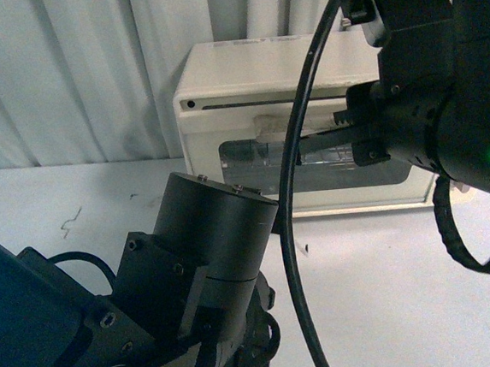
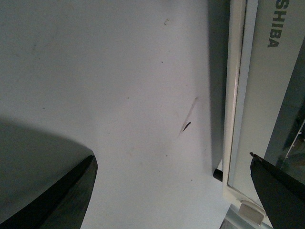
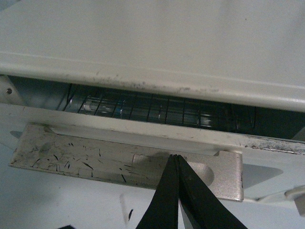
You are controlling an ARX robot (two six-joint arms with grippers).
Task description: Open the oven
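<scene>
Closest, the left gripper (image 2: 171,160) hangs spread wide over the table (image 2: 119,71). Beyond, the right gripper (image 3: 175,160), fingers pressed together, rests on the handle (image 3: 86,155) of the oven (image 1: 235,73) at the table's back, door (image 3: 143,131) cracked. I'd pull out and down along the hinge arc, lest the tips slip.
</scene>
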